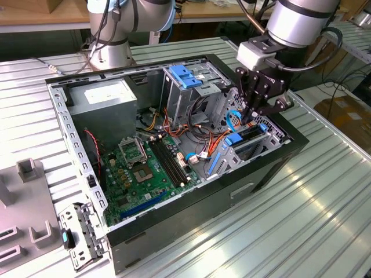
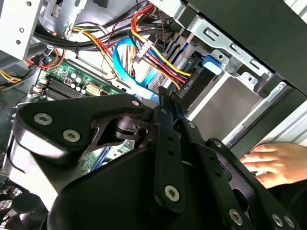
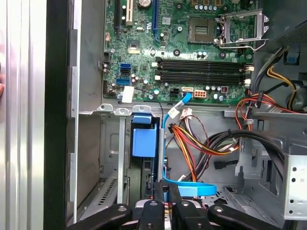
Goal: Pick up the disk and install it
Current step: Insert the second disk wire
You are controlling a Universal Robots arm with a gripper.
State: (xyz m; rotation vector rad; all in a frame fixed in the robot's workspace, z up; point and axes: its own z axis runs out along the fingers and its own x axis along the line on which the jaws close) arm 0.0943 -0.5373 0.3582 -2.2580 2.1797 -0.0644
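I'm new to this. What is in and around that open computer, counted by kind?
Case: 1
Motherboard: 1
Power supply: 1
Disk, on edge in its bay: 1
Gripper, over the disk: 1
Hand, outside the case: 1
Total: 6

Robotics lab / hardware workshop. Evidence: open computer case (image 1: pixel 174 145) lying on a ribbed metal table (image 1: pixel 301 214), motherboard (image 1: pixel 145 174) and cable bundles exposed. Industrial robot arm (image 1: pixel 301 23) reaches over the case; a second arm's base (image 1: pixel 113 35) is bolted to the table just behind the case. Grey fixture block (image 1: pixel 26 202) sits on the table beside the case. Wooden workbench (image 1: pixel 35 14) and cardboard boxes (image 1: pixel 348 116) stand beyond the table.
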